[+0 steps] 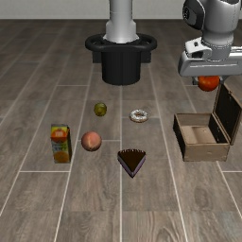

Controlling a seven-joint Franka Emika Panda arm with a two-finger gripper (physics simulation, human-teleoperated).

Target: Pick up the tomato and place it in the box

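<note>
Exterior view has our gripper (209,79) closed on the tomato (208,84), which hangs clear of the floor, so we judge the pick done. Just below the gripper and a little forward of it sits the open box (188,142), lid tipped back and no tomato inside, so lowering and release remain. Well off toward the exterior view's left lie the doughnut (140,115), peach (91,141) and juice carton (61,144).
</note>
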